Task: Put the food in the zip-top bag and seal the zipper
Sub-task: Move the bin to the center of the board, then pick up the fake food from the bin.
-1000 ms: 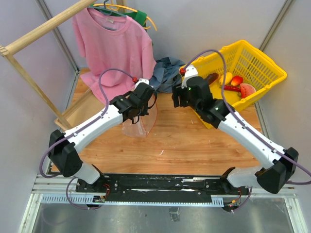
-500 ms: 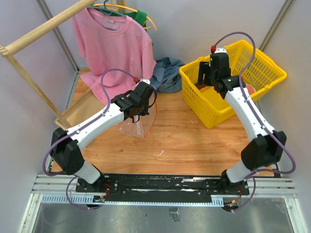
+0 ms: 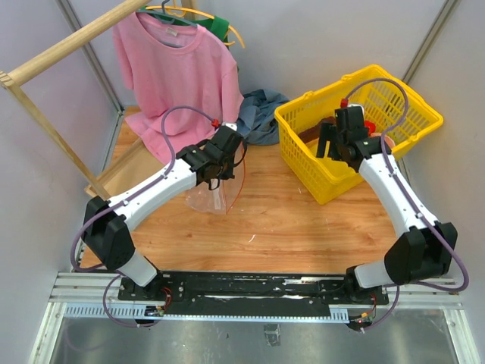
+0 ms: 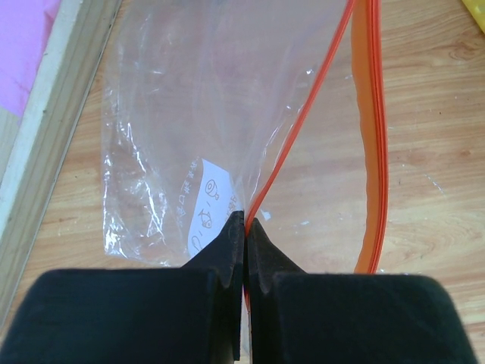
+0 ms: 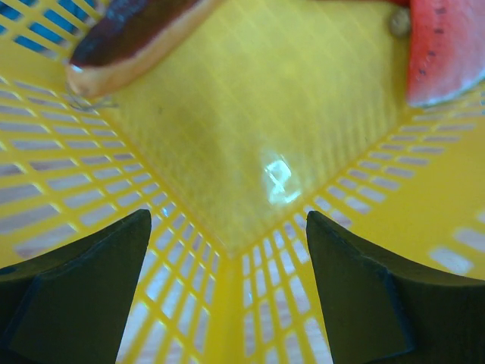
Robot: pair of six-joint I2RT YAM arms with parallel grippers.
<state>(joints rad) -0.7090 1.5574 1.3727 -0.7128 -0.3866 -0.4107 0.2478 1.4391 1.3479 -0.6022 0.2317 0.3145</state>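
The clear zip-top bag [image 4: 182, 114] with its white label [image 4: 208, 208] hangs from my left gripper [image 4: 245, 221], which is shut on the orange-red zipper [image 4: 303, 121] at the bag's mouth. In the top view the bag [image 3: 213, 199] droops under that gripper [image 3: 218, 176]. My right gripper [image 5: 227, 227] stands open inside the yellow basket [image 5: 250, 98], holding nothing. Food lies beyond its tips: a dark brown elongated piece [image 5: 136, 34] at the upper left and a watermelon slice [image 5: 443, 49] at the upper right. From above, this gripper [image 3: 333, 152] hides most of the food.
The yellow basket [image 3: 394, 91] sits at the right rear of the wooden table. A pink shirt [image 3: 178, 68] hangs on a wooden rack [image 3: 68, 42] at the back left, with its base frame [image 3: 125, 171] on the table. A blue-grey cloth [image 3: 261, 114] lies behind the bag.
My right arm swung from beside the bag over to the basket and dipped into it, its jaws spreading wider. The left gripper kept hold of the bag.
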